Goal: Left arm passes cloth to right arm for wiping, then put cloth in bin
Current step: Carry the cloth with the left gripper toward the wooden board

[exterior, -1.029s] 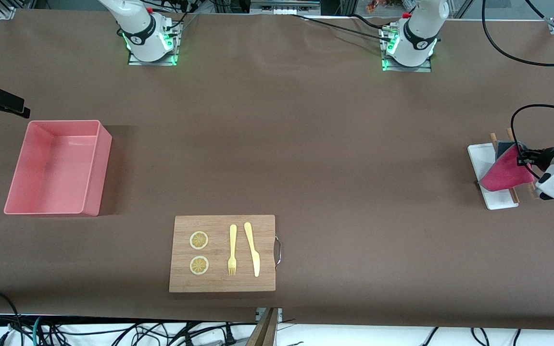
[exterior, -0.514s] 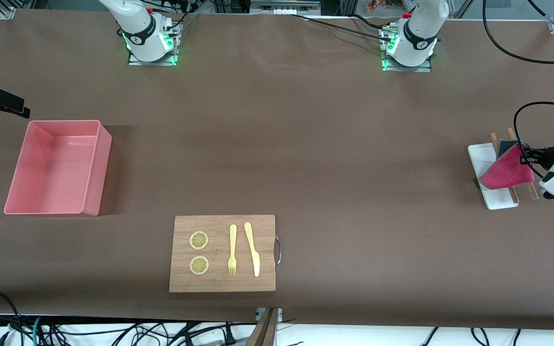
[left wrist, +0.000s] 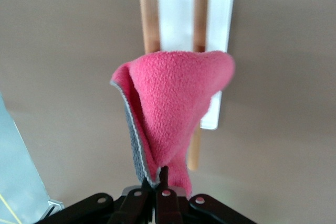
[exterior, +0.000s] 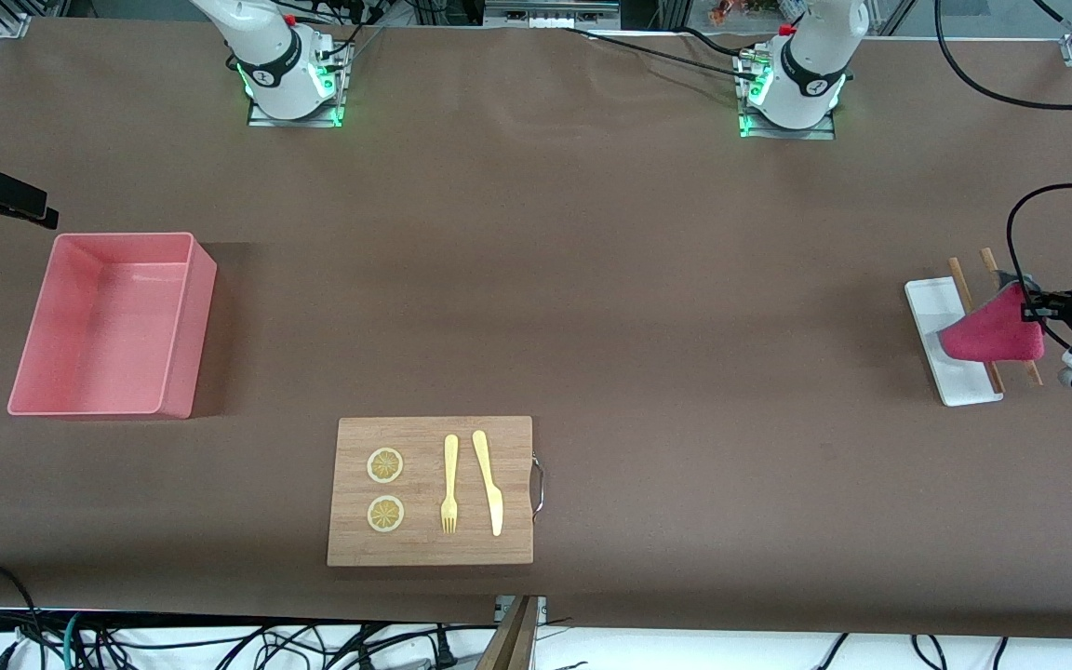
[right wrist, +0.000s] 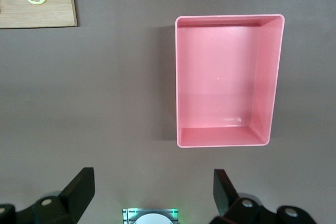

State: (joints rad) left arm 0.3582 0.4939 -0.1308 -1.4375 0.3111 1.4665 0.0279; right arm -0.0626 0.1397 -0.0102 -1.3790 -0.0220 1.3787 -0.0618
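left gripper (exterior: 1031, 305) lifts the small magenta-pink cloth with grey reverse (exterior: 994, 335) off the white rectangular tray (exterior: 938, 321), handover yet to come.

front view: within a second the cloth has bunched and risen above the tray's two wooden sticks (exterior: 973, 310); the salmon-pink rectangular plastic bin (exterior: 178, 321) lies at the right arm's end. left wrist view: fingers pinch the cloth's corner, the cloth hanging over the tray. right wrist view: the right gripper (right wrist: 152, 187) waits, spread wide, over the bin.
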